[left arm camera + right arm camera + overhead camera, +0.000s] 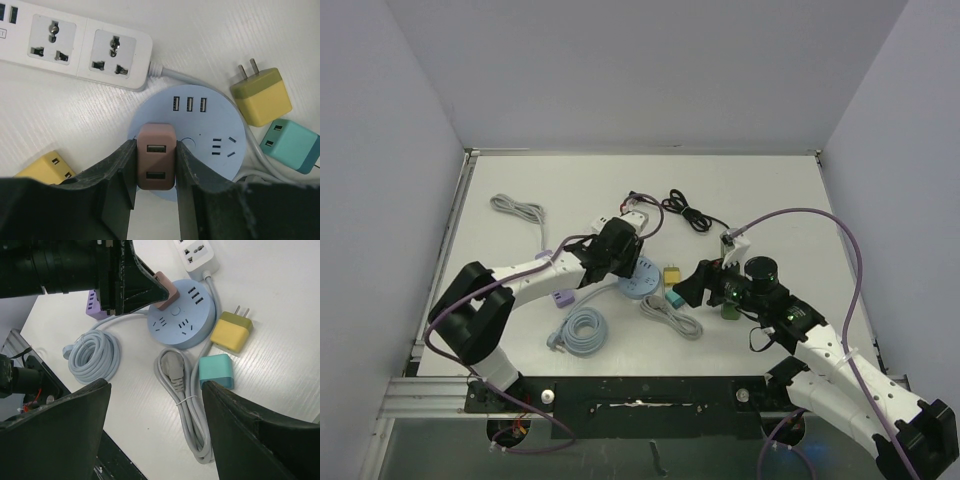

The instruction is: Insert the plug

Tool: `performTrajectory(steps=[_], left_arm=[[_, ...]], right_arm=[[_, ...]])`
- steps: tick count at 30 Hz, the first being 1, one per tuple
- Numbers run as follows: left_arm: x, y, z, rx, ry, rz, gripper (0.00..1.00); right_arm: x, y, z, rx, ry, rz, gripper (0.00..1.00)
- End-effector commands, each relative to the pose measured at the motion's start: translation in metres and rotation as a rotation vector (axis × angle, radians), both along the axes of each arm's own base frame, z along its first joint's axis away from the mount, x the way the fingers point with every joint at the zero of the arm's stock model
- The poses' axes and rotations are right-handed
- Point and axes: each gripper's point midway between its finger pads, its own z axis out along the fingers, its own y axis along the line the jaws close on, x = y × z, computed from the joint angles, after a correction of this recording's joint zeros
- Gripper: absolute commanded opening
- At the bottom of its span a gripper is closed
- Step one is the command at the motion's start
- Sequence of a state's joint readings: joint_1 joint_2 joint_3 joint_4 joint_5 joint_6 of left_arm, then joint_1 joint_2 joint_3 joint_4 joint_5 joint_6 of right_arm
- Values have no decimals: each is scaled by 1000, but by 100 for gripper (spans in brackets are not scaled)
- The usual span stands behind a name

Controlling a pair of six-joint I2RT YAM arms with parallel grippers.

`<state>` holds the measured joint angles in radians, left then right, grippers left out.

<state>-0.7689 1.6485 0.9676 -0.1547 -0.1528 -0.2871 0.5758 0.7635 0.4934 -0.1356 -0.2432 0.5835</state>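
Left gripper [156, 149], jaws narrow, is gripping the dusty-pink plug [156, 172], which is sitting upright at the round blue socket hub's [205, 135] edge on the bench [225, 30], prongs hidden and possibly seating, while right gripper [156, 387], jaws wide and holding nothing, is hovering above the teal adapter [216, 371].

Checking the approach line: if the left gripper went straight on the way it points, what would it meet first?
The round blue socket hub: the left gripper holds the pink plug right over its edge. Whether they already touch is unclear.
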Motion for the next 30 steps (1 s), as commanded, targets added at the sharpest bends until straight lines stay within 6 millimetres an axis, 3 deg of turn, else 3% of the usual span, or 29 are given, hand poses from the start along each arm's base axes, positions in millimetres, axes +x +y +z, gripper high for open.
performTrajectory(steps=[1,9,12,15,21,25,27,28,30], left_arm=[[-79,51,-81,176,303,42,0],[-79,51,-95,227,270,89,0],[-71,45,-82,216,237,91,0],[-56,35,-48,161,172,107,0],[-18,12,40,-15,-12,110,39],[1,9,102,-122,-146,110,49],[3,11,125,-175,-199,118,55],[3,14,133,-196,-218,121,70],[-3,23,143,-227,-246,134,73]], right_arm=[[13,2,31,46,-81,-28,75],[15,0,31,56,-66,-54,75],[19,-5,27,45,-42,-101,75],[25,-18,21,27,-13,-198,75],[31,-32,14,0,38,-305,75],[36,-34,9,-37,83,-332,73],[38,-37,-1,-86,118,-348,73],[39,-39,-6,-110,136,-355,73],[40,-41,-16,-157,164,-358,73]])
